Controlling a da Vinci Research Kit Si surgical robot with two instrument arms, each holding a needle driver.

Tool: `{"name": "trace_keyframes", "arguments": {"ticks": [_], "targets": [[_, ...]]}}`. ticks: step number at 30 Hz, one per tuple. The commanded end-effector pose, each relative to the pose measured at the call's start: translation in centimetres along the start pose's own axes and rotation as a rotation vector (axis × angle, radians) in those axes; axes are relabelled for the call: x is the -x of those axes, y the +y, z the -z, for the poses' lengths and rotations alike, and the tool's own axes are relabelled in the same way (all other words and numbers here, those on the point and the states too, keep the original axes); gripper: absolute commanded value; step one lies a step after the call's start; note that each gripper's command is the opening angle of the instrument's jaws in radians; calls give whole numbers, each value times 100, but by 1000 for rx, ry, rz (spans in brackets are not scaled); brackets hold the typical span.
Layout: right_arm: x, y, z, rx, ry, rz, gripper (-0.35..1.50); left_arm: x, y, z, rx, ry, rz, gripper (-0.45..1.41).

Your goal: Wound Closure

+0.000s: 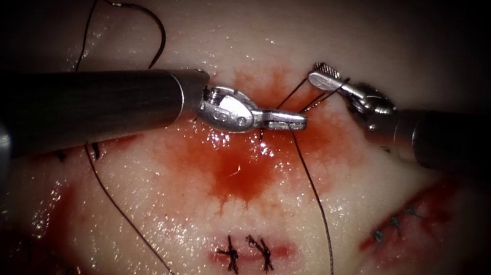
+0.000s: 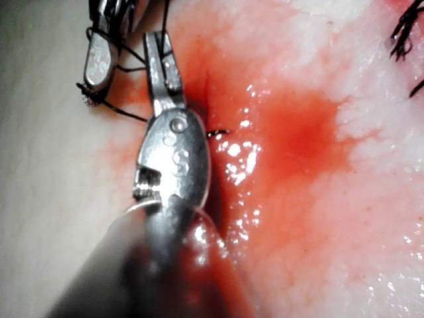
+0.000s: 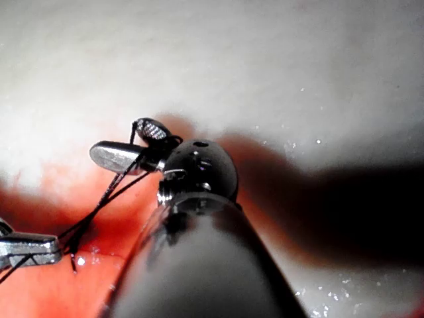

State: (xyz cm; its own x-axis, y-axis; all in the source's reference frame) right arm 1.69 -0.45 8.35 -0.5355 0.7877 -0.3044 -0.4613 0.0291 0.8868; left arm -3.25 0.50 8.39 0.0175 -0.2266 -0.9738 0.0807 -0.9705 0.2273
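My left tool (image 1: pixel 301 122) reaches in from the left over the red-stained cut (image 1: pixel 260 142), its jaws shut on the thread (image 1: pixel 313 188) near their tip. My right tool (image 1: pixel 317 75) hovers just right of the cut with its jaws open, and the thread is looped around them (image 3: pixel 116 140). Two strands run from that loop down to the left tool's tip (image 3: pixel 30 248). A short thread tail (image 1: pixel 261 133) sticks out of the tissue. The curved needle (image 1: pixel 161 38) lies free on the tissue at the far left, held by neither tool. My left tool's jaws (image 2: pixel 157 43) sit beside the right tool (image 2: pixel 98 63).
Red fluid (image 1: pixel 241 171) pools on the tissue below the left tool. Two finished knotted stitches (image 1: pixel 232 254) (image 1: pixel 263 253) lie nearer the front. Another sutured cut (image 1: pixel 396 222) runs at the right. Long thread (image 1: pixel 125 216) trails across the left side.
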Motion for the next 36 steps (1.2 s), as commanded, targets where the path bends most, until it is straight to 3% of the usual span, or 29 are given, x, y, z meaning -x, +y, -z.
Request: {"name": "trace_keyframes", "arguments": {"ticks": [1,4,6,7,8,9,16,28,36], "targets": [[8,0,-13,-8,-3,0,127,6,-1,-5,1,2,-1,-45],[11,-2,-20,-6,-7,1,123,6,-1,-4,4,1,-1,-45],[12,-3,-21,-1,-10,8,106,5,0,-2,5,2,-1,-45],[13,-3,-21,4,-21,16,80,5,1,-1,7,3,-1,-45],[13,-3,-20,19,-31,23,33,4,1,1,8,5,-1,-45],[15,-3,-20,39,-52,50,-35,4,2,3,9,6,-1,-45],[24,-15,-20,29,-69,143,-35,-1,3,21,10,0,2,-45],[58,-98,2,-111,-27,420,-35,-15,-43,77,-32,-66,56,-45],[84,-91,15,-144,-29,497,-35,-9,-95,107,-71,-130,98,-45]]}}
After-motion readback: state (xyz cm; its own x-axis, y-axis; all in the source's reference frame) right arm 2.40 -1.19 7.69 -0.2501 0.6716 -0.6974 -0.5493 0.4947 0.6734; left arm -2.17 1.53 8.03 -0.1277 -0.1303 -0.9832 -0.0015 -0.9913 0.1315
